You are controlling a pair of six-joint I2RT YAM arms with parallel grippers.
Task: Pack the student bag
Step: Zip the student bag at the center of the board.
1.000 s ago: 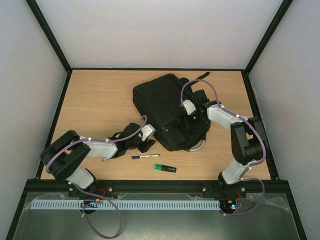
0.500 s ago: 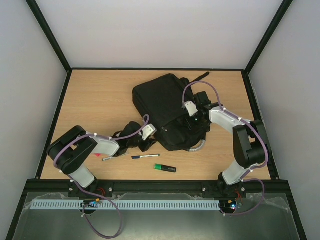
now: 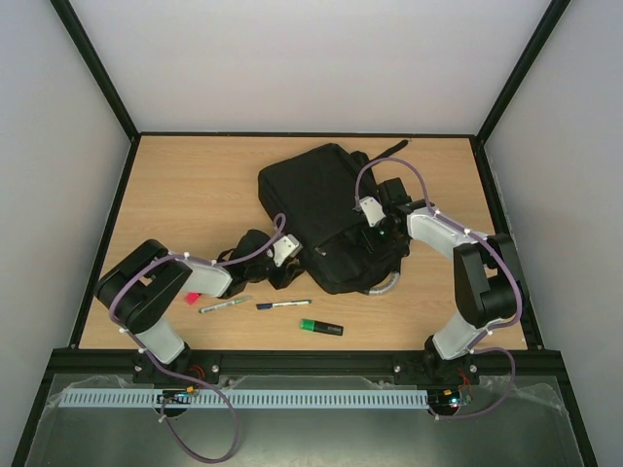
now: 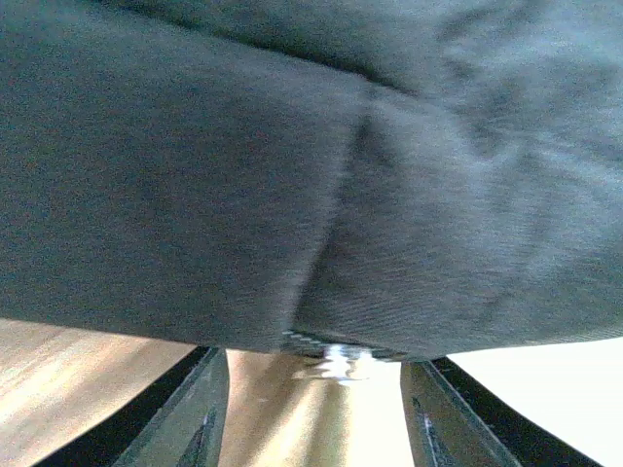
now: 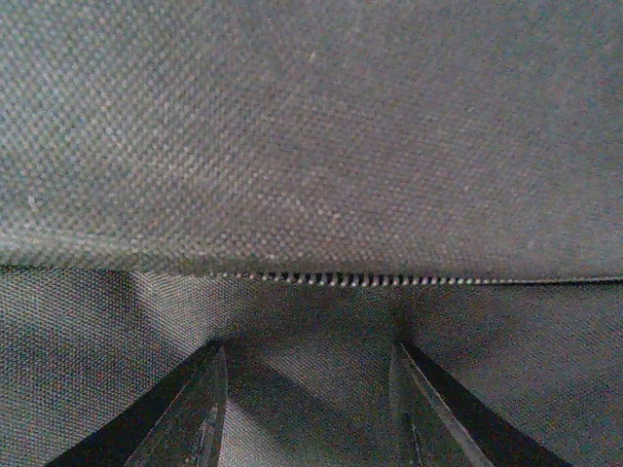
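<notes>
The student bag [image 3: 316, 199], a large black backpack, lies flat at the table's middle with its grey handle [image 3: 385, 285] at the near right. My left gripper [image 3: 294, 271] is at the bag's near-left corner, open. In the left wrist view [image 4: 313, 362] the bag's lower edge [image 4: 292, 195] and a shiny zip pull [image 4: 337, 362] sit just past its fingertips. My right gripper [image 3: 374, 238] rests on top of the bag, open. In the right wrist view [image 5: 307, 348] its jaws press on the fabric just short of a zip line [image 5: 341, 278].
On the wood in front of the bag lie a green-and-silver pen [image 3: 224, 305], a dark blue pen [image 3: 283, 305] and a green highlighter [image 3: 320, 327]. A small pink object [image 3: 192, 298] peeks from under the left arm. Black frame rails edge the table.
My left arm has swung back and its gripper has slid up against the bag, uncovering the green-and-silver pen and the pink object. The right gripper has shifted slightly on the bag.
</notes>
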